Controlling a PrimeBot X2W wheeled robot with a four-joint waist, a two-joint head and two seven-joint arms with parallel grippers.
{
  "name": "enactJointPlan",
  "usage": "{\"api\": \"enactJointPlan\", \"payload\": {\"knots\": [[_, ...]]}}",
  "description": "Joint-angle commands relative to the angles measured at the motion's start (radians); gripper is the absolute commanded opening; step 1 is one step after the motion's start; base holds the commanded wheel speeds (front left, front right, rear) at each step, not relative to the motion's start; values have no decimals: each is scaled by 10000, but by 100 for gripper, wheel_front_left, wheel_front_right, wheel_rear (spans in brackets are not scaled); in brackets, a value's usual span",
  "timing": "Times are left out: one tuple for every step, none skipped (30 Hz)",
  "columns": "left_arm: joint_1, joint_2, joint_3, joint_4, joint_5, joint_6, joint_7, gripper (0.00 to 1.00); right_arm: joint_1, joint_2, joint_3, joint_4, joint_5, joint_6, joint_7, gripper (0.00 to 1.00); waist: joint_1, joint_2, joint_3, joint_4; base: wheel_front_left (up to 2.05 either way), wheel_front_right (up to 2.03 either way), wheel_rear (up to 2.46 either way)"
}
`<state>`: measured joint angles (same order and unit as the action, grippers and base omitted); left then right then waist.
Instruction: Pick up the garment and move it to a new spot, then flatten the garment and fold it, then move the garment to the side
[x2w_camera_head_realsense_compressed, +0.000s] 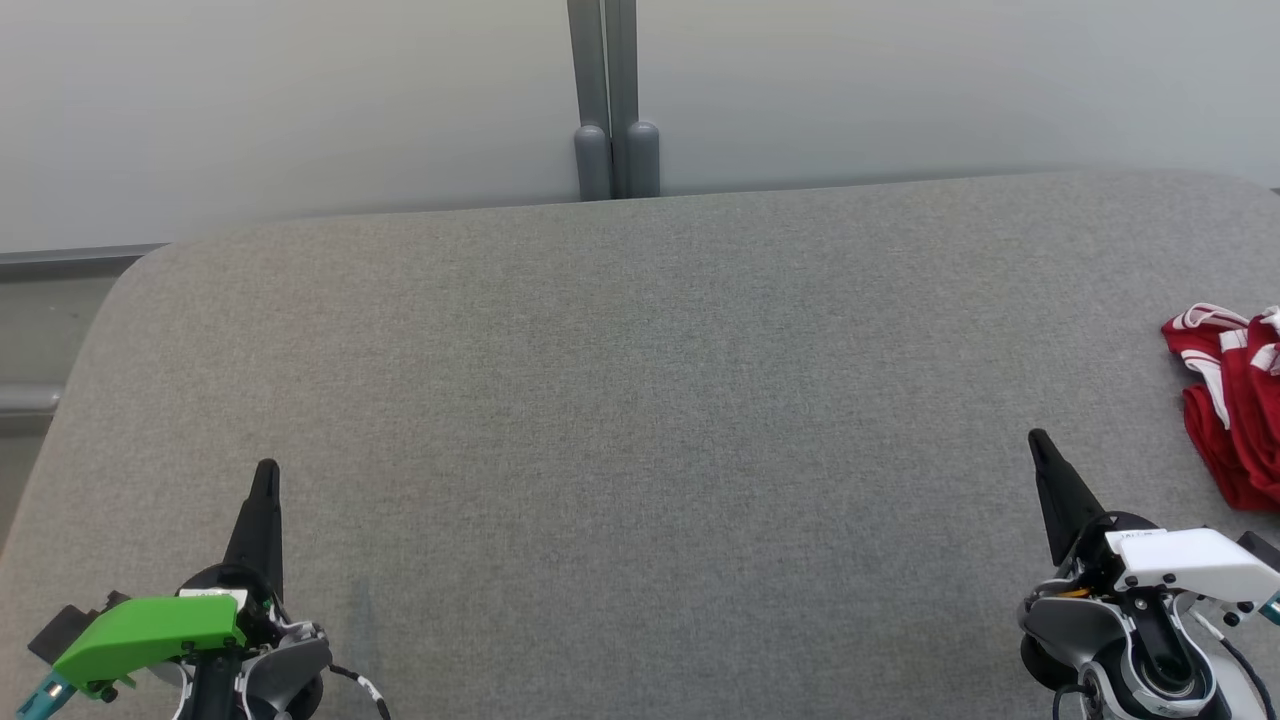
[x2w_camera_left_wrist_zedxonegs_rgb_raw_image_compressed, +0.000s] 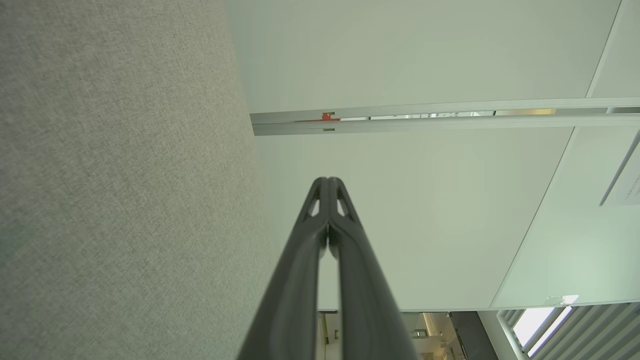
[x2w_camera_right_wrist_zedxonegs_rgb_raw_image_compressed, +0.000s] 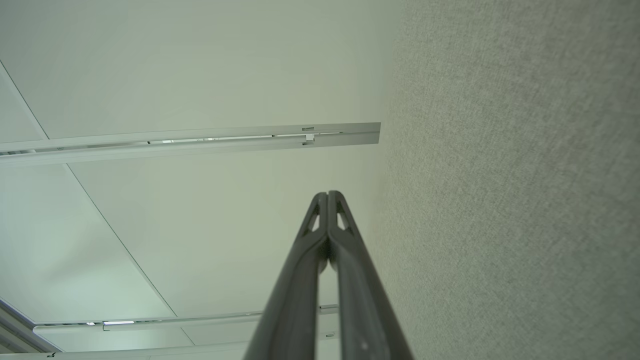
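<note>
While both my arms hover above the near edge of the grey felt table (x2w_camera_head_realsense_compressed: 640, 400), my left gripper (x2w_camera_head_realsense_compressed: 265, 478) sits at the near left with its two dark fingers pressed together and nothing between them. My right gripper (x2w_camera_head_realsense_compressed: 1041, 445), at the near right, is the same: tips touching and empty. Each wrist view shows the fingers meeting along their length beside bare felt.

Further out on my right, near the right gripper and well apart from the left, the red garment with white stripes (x2w_camera_head_realsense_compressed: 1228, 400) lies bunched on the table. Its outer part is cut off by the head view's edge. What shows looks rumpled rather than squarely folded, yet a heap at the side suits either a garment waiting to be taken or one already set aside. I cannot settle which.

The risk I judge is its place. It seems close to the table's right side, so a nudge from closed fingers could shove it over. A pinch on cloth I only half see could also catch a single layer and let the rest trail.

Beyond the table stands a pale wall (x2w_camera_head_realsense_compressed: 300, 100) with a grey post (x2w_camera_head_realsense_compressed: 612, 110).
</note>
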<state>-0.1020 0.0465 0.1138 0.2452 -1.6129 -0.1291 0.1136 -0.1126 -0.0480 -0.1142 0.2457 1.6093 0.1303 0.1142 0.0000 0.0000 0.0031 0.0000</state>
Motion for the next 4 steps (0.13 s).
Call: {"api": "enactJointPlan", "payload": {"knots": [[-123, 69, 27, -22, -7, -59, 41, 0, 97, -41, -16, -52, 69, 7, 35, 0, 0, 0, 0, 0, 0, 0, 0], [-123, 69, 27, -22, -7, -59, 41, 0, 97, -41, -16, -52, 69, 7, 35, 0, 0, 0, 0, 0, 0, 0, 0], [-123, 69, 27, -22, -7, -59, 41, 0, 97, -41, -16, -52, 69, 7, 35, 0, 0, 0, 0, 0, 0, 0, 0], [-123, 69, 27, -22, -7, -59, 41, 0, 97, -41, -16, -52, 69, 7, 35, 0, 0, 0, 0, 0, 0, 0, 0]]}}
